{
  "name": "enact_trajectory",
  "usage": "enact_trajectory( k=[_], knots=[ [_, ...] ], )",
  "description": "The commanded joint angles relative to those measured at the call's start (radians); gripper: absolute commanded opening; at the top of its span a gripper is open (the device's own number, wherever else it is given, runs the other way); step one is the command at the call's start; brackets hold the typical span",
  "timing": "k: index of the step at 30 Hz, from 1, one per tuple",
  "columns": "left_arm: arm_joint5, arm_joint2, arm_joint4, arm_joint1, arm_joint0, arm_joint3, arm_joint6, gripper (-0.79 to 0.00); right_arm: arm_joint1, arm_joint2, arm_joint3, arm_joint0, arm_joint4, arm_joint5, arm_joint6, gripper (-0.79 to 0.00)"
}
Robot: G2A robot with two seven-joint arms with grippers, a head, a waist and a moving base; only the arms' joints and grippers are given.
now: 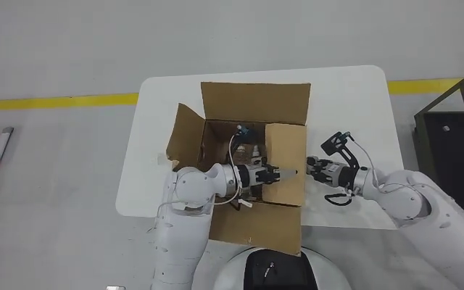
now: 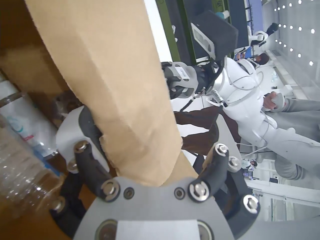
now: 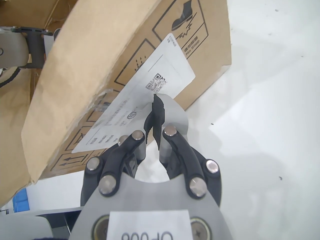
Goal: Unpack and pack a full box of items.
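Straddling the side flap (image 2: 100, 63), the left pincer (image 2: 151, 133) stands open, one pad (image 2: 87, 126) touching the cardboard; a plastic bottle (image 2: 22, 176) lies just beyond it inside the cardboard box (image 1: 254, 98) on the worktop (image 1: 348, 94). The right pincer (image 3: 156, 111), closed on nothing, sits just outside the labelled wall (image 3: 212, 33). Folding the flap outward cleanly likely calls for clamping first, then swinging slowly about the crease.

The box (image 3: 100, 56) side has black picture signs: a boot (image 3: 181, 17), rain drops (image 3: 140, 62) and up arrows (image 3: 68, 161). A white sticker (image 3: 135, 101) carries small print and square codes (image 3: 156, 82).
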Motion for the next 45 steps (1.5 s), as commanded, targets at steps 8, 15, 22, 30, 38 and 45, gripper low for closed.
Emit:
enact_trajectory(
  k=[8,15,22,30,38,45],
  knots=[
    [0.025,0.043,-0.099,0.007,-0.017,-0.012,0.022,0.0,0.003,0.052,-0.005,0.017,0.012,0.012,0.0,-0.785],
    [0.034,0.089,-0.146,0.013,-0.046,-0.065,0.024,0.0,0.018,0.193,-0.046,-0.047,0.115,0.052,0.002,-0.203],
    [0.017,0.194,-0.12,0.014,-0.099,-0.112,0.012,0.0,0.031,0.367,-0.071,-0.135,0.467,0.037,0.098,0.0],
    [0.011,0.325,-0.108,0.005,-0.157,-0.033,0.022,0.0,0.037,0.464,-0.077,-0.181,0.735,0.013,0.196,0.0],
    [0.009,0.363,-0.121,0.007,-0.179,0.007,0.036,0.0,0.042,0.489,-0.099,-0.2,0.738,0.048,0.239,-0.068],
    [0.007,0.368,-0.124,0.014,-0.187,0.02,0.04,0.0,0.037,0.419,-0.092,-0.176,0.696,0.066,0.221,-0.591]
  ],
)
